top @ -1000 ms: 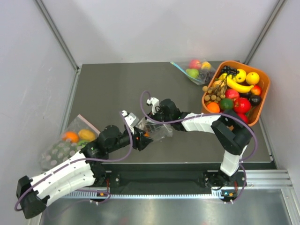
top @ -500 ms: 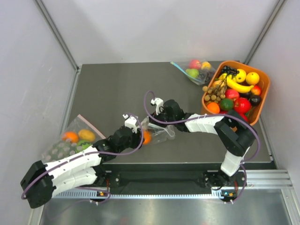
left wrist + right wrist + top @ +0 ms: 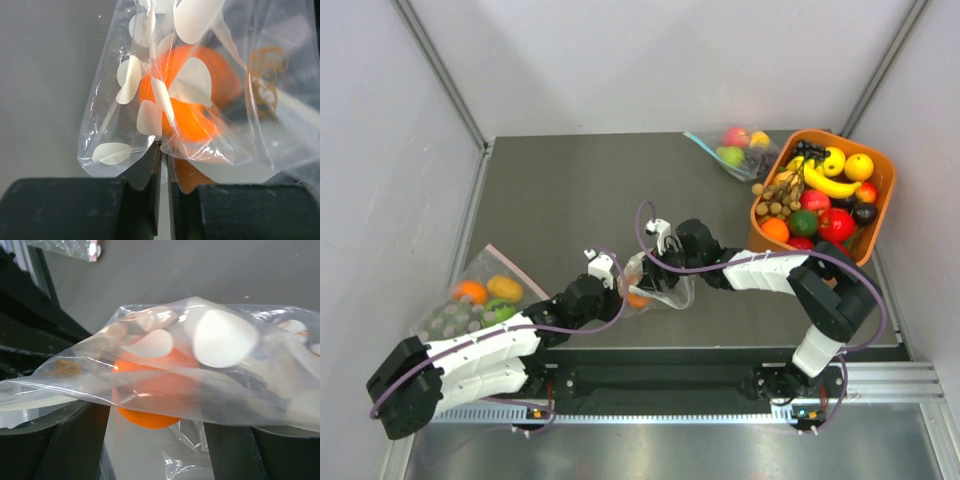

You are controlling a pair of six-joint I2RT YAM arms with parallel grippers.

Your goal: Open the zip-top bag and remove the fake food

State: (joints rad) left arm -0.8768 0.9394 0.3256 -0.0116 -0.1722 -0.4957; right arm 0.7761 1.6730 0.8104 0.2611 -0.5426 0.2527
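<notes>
Top external view: the zip-top bag (image 3: 662, 291) sits over the tabletop (image 3: 560, 200) close to its near edge, about midway along it, with both arms converging on it. The left tool (image 3: 621, 292) comes in from the left and meets the bag's left end. In the left wrist view its jaws are narrowed to a thin slit with a fold of the dotted film caught between them, and the orange ball (image 3: 192, 112) sits just beyond the fingertips, inside the bag.

The bag's long axis appears to run left to right, roughly along the near edge, so it lies between the two tools. No other fake food can be made out inside it. The right tool (image 3: 656, 266) meets the bag from its far right side. The right wrist view shows those jaws standing wide, the film draped across both fingers, nothing clamped.

The zip edge cannot be picked out, so which end must be parted is unclear. Judged from this, only the left side has a hold, and the right needs its own pinch before any pulling apart.
</notes>
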